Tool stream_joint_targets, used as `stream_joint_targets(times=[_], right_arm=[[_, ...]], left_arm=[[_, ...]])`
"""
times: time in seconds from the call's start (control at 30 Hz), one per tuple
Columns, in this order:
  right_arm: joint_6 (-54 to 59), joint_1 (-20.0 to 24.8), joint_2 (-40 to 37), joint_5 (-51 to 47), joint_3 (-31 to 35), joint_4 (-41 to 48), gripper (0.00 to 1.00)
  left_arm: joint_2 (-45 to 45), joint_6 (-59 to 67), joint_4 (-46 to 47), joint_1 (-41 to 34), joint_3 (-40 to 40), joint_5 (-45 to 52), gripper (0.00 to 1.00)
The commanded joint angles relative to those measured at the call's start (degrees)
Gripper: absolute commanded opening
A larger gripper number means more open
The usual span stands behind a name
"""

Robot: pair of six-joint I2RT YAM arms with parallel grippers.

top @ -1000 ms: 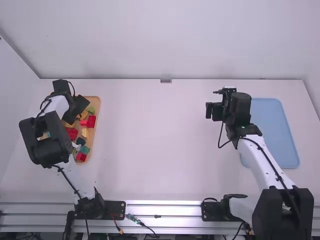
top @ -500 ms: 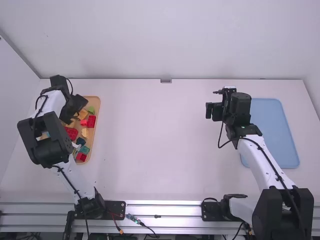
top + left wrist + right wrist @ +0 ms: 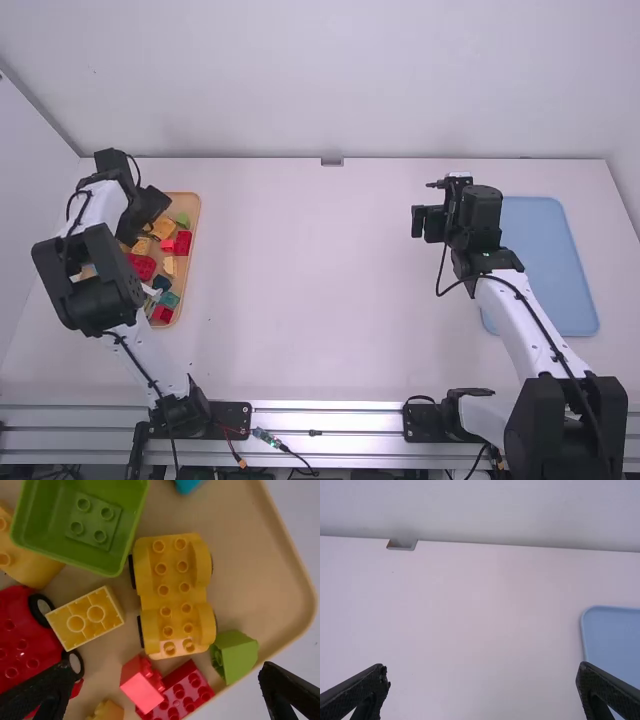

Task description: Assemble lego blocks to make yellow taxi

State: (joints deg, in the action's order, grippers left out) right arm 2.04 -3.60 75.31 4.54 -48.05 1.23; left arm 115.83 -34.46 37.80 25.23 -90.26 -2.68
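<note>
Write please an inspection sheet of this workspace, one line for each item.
Surface: white table, tan tray left, blue tray right.
Job's things: yellow wheeled base and yellow block, apart, in tan tray.
Clutter: red wheeled base, green open box, both in tan tray.
Grippers: left tool open above tan tray; right tool open above table.
Cables: black cables along both arms.
Surroundings: pale wall behind; metal rail in front.

We are seeing 1 yellow car base, 1 red car base with black, pale-hubbed wheels, a bright green box and a yellow brick. The parts tray is showing tan, the other tray plain light blue.
</note>
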Motion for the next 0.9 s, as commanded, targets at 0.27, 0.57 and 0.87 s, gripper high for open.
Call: stream_joint_targets(times=[0.27,0.57,0.87], right_arm=[[-0.15,-0.26,0.19,0.11,-1.81,0.24,0.99],[-0.33,-0.20,0.19,0.11,-1.81,0.11,0.99],[-0.33,-0.22,0.19,0.11,-1.81,0.11,0.99]], left_arm=[[0.38,2.93,-5.09,0.83,1.18,5.55,0.99],[0.51,1.81,-9.64,-0.72,1.11,8.76,0.99],[4.38,-4.35,-4.76,-1.75,-2.32,4.17,0.99]])
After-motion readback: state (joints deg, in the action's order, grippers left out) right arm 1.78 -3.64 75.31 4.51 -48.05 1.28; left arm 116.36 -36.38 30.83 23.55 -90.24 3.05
